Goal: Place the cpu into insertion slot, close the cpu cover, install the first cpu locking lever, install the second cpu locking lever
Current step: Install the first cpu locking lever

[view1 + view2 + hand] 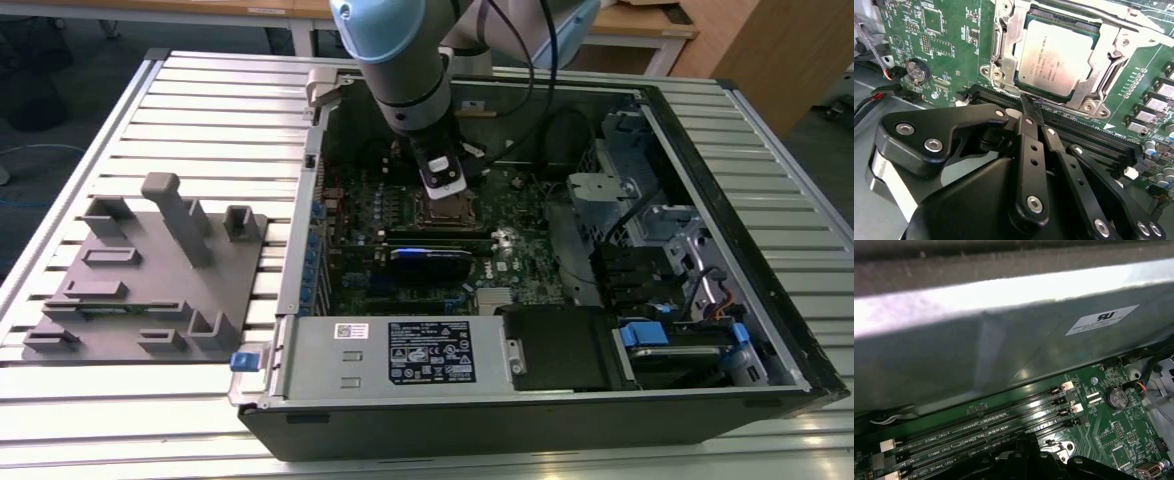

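The cpu point(1056, 57), pale silvery and square, lies flat in the insertion slot point(447, 210) on the green motherboard. The cpu cover point(1004, 62), a silvery frame plate, lies down around the cpu's edges. A thin metal lever rod point(1089, 16) runs along the far side of the socket. My gripper point(1030, 107) has its black fingers together, and their tips sit at the socket's near edge, beside the memory slots. In the exterior view my gripper point(447, 188) hangs just over the socket inside the open computer case. Whether the tips touch a lever is hidden.
Long black memory slots point(1094, 140) run beside the socket and also appear in the first wrist view point(979, 425). A coin battery point(917, 71) sits nearby. The grey case wall point(1004, 355) rises close by. A power supply point(400, 352) and drive cage point(614, 200) flank the board. A grey fixture point(147, 270) stands at the exterior view's left.
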`<action>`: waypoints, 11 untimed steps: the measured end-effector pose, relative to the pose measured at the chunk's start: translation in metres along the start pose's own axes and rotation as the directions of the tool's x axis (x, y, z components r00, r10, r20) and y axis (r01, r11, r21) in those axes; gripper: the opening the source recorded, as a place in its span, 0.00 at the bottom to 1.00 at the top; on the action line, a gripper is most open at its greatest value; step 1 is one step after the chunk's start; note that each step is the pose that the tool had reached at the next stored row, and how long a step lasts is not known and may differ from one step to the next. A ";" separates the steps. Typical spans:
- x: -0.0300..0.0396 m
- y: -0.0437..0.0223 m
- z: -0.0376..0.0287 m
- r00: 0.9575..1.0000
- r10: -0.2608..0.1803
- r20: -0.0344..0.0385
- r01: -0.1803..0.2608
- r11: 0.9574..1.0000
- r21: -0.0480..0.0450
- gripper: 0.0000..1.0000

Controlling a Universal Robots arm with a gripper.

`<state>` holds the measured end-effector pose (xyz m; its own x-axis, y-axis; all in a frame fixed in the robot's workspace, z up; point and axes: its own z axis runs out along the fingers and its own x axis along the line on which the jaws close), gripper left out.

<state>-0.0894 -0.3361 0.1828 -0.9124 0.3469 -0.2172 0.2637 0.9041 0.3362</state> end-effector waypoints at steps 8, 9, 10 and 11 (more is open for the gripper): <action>-0.0002 -0.0003 0.0013 1.000 0.000 0.000 0.000 1.000 0.000 0.10; -0.0003 -0.0002 0.0014 1.000 0.000 0.000 0.000 1.000 0.000 0.10; -0.0005 -0.0001 0.0015 1.000 0.000 0.000 0.000 1.000 0.000 0.10; -0.0008 0.0000 0.0016 1.000 0.000 0.000 0.000 1.000 0.000 0.10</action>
<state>-0.0882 -0.3360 0.1815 -0.9124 0.3469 -0.2174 0.2636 0.9041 0.3362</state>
